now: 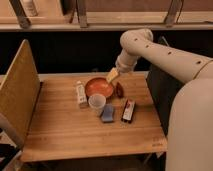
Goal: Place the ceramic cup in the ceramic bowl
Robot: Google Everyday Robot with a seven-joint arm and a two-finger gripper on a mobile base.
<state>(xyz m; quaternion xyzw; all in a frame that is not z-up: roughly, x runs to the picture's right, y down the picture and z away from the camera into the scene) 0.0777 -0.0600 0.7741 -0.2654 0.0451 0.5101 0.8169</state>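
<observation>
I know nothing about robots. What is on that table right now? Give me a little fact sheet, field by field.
table: wooden
bowl: orange-red, toward the far edge
cup: pale, upright, just in front of the bowl, not in it
gripper: at the bowl's far right rim, away from the cup
bottle: white, left of the bowl
dark red object: right of the bowl
blue block: front right of the cup
packet: right of the blue block

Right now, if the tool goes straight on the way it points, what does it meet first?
Probably the ceramic bowl: the tool hangs at its far rim, angled down into it. The ceramic cup stands nearer the camera, off that line. Depth unclear.
</observation>
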